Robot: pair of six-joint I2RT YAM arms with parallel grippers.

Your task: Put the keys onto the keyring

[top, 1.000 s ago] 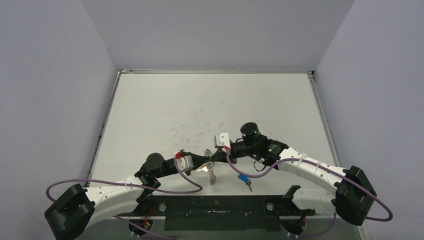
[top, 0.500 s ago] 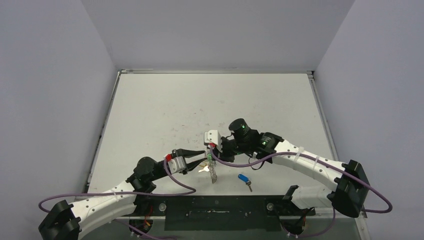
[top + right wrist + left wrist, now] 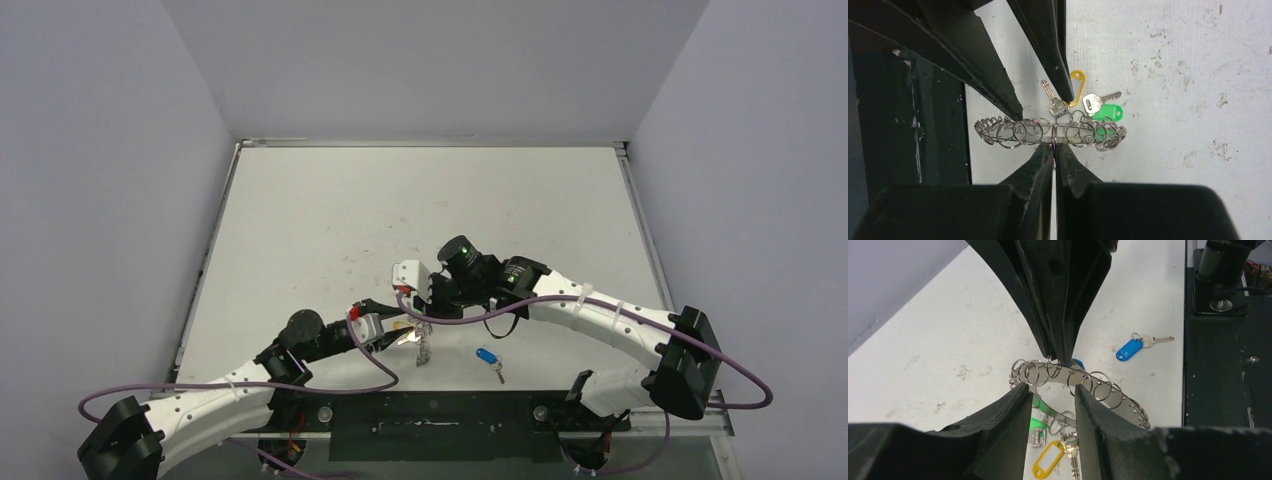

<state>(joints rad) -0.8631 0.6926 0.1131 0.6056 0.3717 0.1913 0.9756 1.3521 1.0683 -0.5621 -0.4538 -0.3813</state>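
You have 1 keyring (image 3: 1048, 132) here. Count 4 plastic tags: 1 yellow tag (image 3: 1077, 90), 1 green tag (image 3: 1109, 112) and 2 blue tags (image 3: 1129, 349), the second mostly hidden. Only 3 keys (image 3: 1154, 340) show clearly. There are 2 pincers: left pincer (image 3: 1051, 390), right pincer (image 3: 1054, 147).

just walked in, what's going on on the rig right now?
The right gripper is shut on the large silver metal ring edged with small wire loops, holding it up. The left gripper is open, its fingers both on the same side of the ring. A green-tagged silver key and a yellow-tagged silver key lie on the table beneath it. A blue-tagged silver key lies loose on the white table.
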